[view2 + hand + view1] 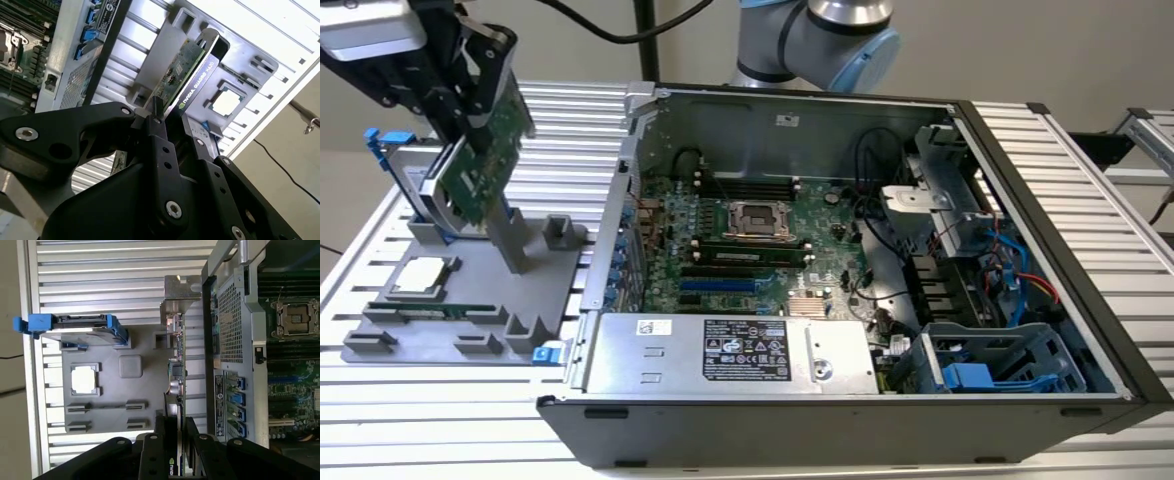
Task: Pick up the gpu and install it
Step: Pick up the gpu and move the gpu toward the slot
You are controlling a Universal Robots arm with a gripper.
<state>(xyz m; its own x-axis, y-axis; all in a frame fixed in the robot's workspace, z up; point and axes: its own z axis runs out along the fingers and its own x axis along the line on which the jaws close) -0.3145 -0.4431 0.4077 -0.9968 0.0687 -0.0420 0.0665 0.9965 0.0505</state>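
The gpu (478, 185), a green board with a black shroud, hangs tilted at the exterior view's left, just over a grey post of the parts tray (480, 290). My gripper (470, 105) is shut on its upper end. In both wrist views the card is edge-on between the black fingers (159, 135): the gpu (192, 75) shows its green face and black side, and the gpu (175, 370) ends in a silver bracket away from my gripper (174, 427). The open computer case (1047, 210) lies beside the tray with its motherboard (747, 230) exposed.
On the tray sit a processor chip (424, 277), a thin RAM stick (434, 311) and a silver hard drive with blue rails (75, 325). The case's rear wall (630, 200) rises between tray and motherboard. A power supply (720, 352) fills the case's near side. The arm's base (814, 40) stands behind.
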